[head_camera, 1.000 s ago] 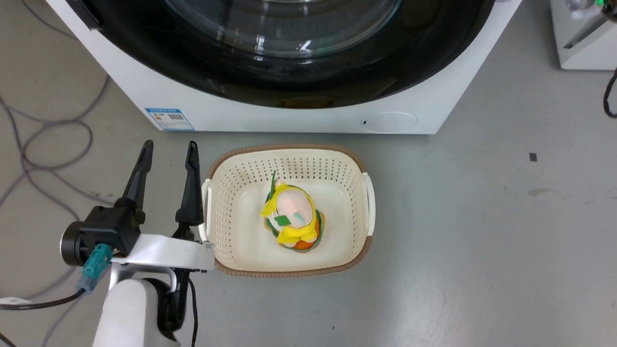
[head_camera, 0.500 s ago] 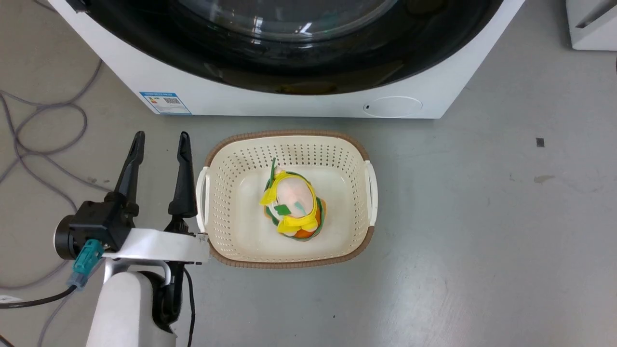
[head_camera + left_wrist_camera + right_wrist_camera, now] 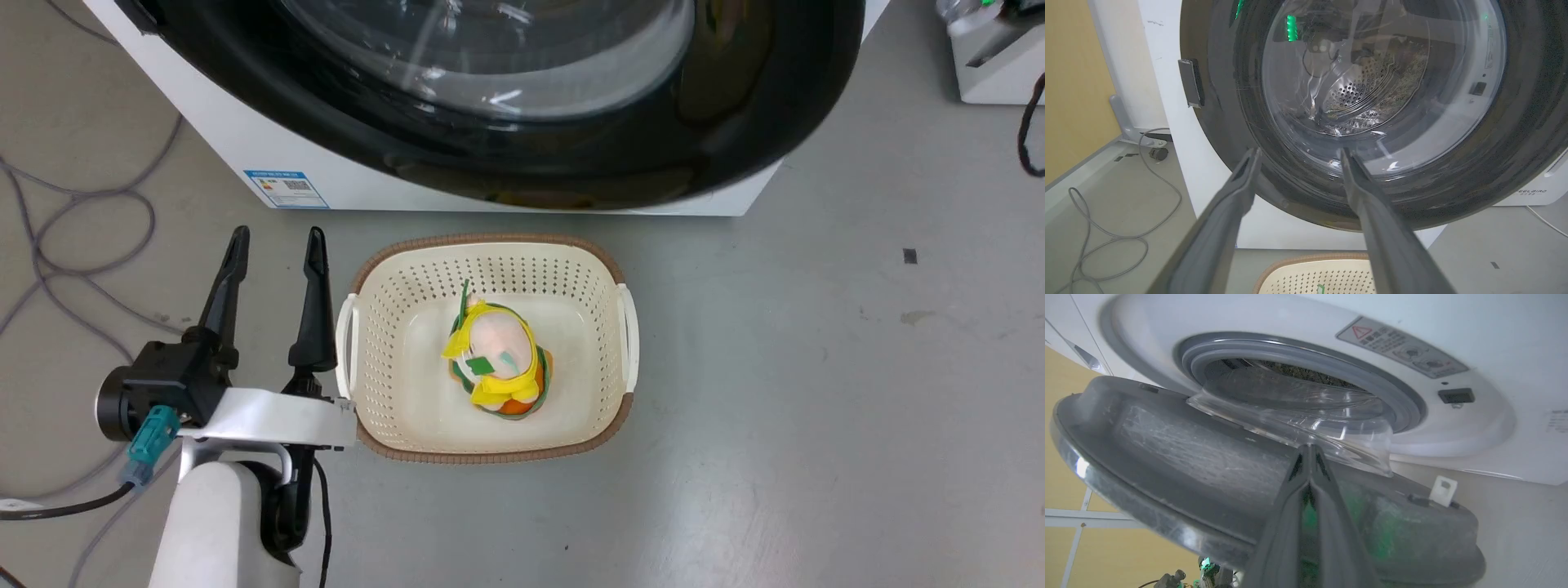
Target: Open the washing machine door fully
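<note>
Left wrist view: appliance (image 3: 1533, 199) marked FEELBIRD.

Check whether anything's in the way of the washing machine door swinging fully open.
Possibly. The open left gripper hovers in front of the round glossy black washing machine door, toward its hinge side, so it may lie in the swing path. The cream perforated plastic basket on the floor looks lower than the door's edge.

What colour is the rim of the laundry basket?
Brown; the basket rim shows best in the head view.
</note>
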### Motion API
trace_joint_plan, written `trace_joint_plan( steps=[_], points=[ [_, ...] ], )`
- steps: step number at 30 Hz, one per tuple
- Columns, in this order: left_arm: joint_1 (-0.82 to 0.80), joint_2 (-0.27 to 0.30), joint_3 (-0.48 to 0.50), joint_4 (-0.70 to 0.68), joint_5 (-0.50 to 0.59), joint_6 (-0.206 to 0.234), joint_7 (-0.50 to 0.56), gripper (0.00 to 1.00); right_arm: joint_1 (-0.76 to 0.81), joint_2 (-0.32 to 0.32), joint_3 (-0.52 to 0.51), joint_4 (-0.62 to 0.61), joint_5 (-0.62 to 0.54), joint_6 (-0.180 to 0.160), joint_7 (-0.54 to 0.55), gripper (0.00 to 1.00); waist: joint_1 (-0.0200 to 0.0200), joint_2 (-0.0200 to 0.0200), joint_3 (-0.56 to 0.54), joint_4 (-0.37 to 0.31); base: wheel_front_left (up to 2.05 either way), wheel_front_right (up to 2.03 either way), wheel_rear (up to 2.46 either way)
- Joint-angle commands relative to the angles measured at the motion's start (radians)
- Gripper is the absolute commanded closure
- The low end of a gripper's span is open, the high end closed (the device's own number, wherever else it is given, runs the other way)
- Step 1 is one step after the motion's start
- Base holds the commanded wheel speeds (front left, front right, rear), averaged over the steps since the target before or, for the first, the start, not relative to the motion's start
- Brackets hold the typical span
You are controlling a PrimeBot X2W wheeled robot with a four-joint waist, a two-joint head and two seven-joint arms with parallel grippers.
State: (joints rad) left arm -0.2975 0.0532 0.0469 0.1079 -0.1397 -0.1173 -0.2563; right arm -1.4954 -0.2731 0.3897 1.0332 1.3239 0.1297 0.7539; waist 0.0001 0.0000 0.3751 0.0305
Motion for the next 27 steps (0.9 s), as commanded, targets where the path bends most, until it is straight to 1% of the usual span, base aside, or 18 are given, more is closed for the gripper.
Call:
trace_joint_plan(
  steps=[1,8,11,15,27],
  points=[
    [-0.002,0.002,0.000,0.004,0.007,-0.004,-0.006,0.00,0.029,0.008,-0.001,-0.011,0.008,0.001,0.013,1.00,-0.0001,0.0000,-0.005,0.001,0.00,0.00,0.00],
    [0.021,0.000,0.002,0.019,0.010,-0.005,-0.006,0.00,0.111,0.004,-0.014,-0.063,0.040,0.001,0.099,1.00,-0.0001,0.0000,-0.051,0.000,0.00,0.00,0.00],
    [0.039,0.000,0.003,0.027,0.014,-0.005,-0.006,0.00,0.168,0.011,-0.014,-0.096,0.063,0.001,0.160,1.00,-0.0001,0.0000,-0.080,-0.003,0.00,0.00,0.00],
    [0.069,0.001,0.004,0.039,0.023,-0.005,-0.006,0.00,0.254,0.015,-0.006,-0.148,0.075,0.001,0.209,1.00,-0.0001,0.0000,-0.121,0.000,0.00,0.00,0.00],
    [0.165,0.007,-0.001,0.066,0.045,-0.002,-0.006,0.00,0.511,0.076,-0.002,-0.305,0.137,0.001,0.317,1.00,-0.0001,0.0000,-0.238,0.015,0.00,0.00,0.00]
  ],
)
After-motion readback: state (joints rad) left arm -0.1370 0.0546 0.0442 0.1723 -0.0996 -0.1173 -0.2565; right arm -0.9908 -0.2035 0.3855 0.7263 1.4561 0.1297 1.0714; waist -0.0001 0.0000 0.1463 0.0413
